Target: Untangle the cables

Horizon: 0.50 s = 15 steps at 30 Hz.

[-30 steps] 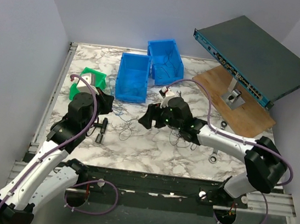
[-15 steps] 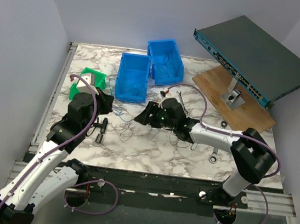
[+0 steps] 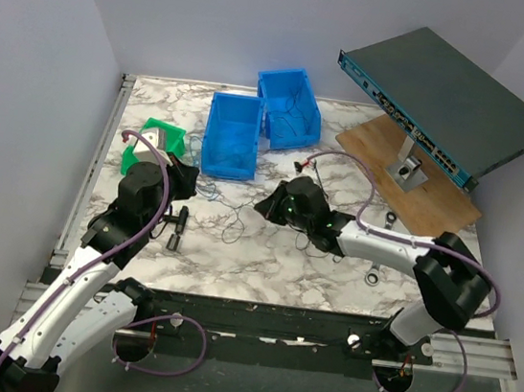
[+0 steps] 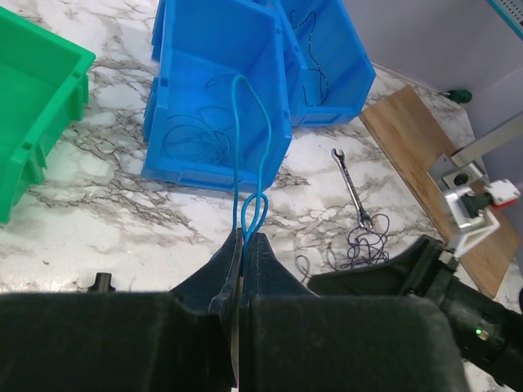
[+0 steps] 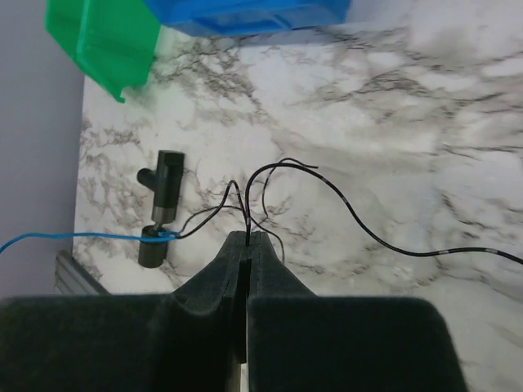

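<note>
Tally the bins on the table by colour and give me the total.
Blue bins: 2
Green bin: 1
Total: 3

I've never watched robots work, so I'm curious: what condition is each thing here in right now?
left gripper: shut on the blue cable.
blue cable: pinched, a loop sticking out past the jaws.
right gripper: shut on the black cable.
black cable: pinched, the rest trailing off sideways.
nearer blue bin: open-topped, thin wires inside.
wrench: lying flat on the table.
network switch: propped up at a tilt.
</note>
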{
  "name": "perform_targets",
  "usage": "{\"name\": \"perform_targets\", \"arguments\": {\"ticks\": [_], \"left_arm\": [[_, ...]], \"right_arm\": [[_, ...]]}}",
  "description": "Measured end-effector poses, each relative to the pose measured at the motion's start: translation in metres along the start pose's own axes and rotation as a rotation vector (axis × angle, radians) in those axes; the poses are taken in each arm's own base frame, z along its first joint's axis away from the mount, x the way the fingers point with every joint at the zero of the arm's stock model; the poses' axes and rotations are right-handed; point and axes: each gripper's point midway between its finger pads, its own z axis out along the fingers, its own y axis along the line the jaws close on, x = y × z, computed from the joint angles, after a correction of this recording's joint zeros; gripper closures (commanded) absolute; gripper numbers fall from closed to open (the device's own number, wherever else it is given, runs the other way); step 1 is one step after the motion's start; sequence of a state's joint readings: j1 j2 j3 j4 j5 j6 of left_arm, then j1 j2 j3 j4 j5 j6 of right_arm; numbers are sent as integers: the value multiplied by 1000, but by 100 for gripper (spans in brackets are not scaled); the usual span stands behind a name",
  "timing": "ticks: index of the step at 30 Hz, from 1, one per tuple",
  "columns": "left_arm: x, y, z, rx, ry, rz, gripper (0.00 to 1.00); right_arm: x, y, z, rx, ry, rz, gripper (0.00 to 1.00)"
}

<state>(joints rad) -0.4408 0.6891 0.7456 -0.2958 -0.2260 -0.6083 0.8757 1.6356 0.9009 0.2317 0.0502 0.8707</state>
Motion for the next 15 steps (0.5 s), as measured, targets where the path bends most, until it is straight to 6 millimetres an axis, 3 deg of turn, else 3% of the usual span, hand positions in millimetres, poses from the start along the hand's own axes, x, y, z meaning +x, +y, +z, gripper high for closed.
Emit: {"name": "perform_targets", "arguments": {"ticks": [5, 12, 15], "left_arm": [[0, 1, 1, -7, -5, 3, 100], [4, 3, 8, -18, 9, 6, 100], [9, 5, 12, -32, 27, 12, 100]], "right_arm": [[-26, -43, -40, 180, -155, -1, 99], [-58, -148, -123, 496, -394, 46, 99], [-60, -175, -147, 590, -449, 47, 99]]}}
